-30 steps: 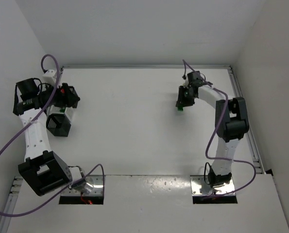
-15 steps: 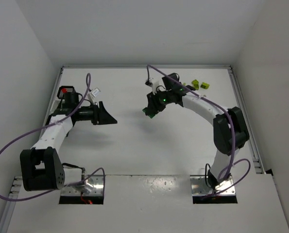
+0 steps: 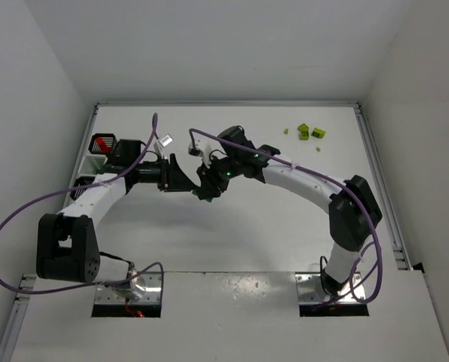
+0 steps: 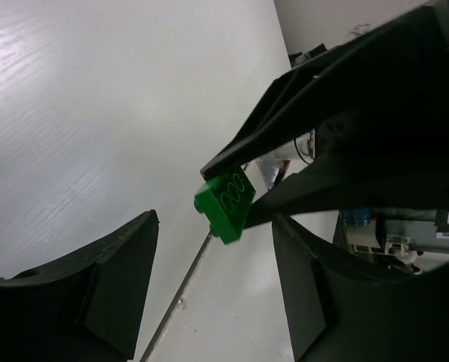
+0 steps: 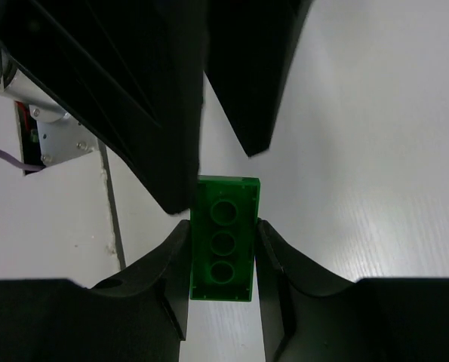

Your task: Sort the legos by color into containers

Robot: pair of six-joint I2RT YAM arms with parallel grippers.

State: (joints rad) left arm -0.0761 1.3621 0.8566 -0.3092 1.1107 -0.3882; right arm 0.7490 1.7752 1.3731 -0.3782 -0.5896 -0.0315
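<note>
Mid-table: right gripper (image 3: 207,186) clamps small green plastic lego brick (image 5: 224,237) across its narrow sides, long axis along the fingers. Opposite, left gripper (image 4: 213,294) has jaws spread wide, holding nothing; brick sits just ahead of their gap (handover, likely).

White links (image 3: 299,176), black joints (image 3: 352,216), purple cables (image 3: 155,121); black left gripper (image 3: 181,176), right gripper (image 3: 207,190).

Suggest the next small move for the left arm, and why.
Probably ease the left gripper forward a little. The right gripper is shut on the green lego, whose free end sits about level with the open left fingertips, so closing now might catch only its edge.
</note>
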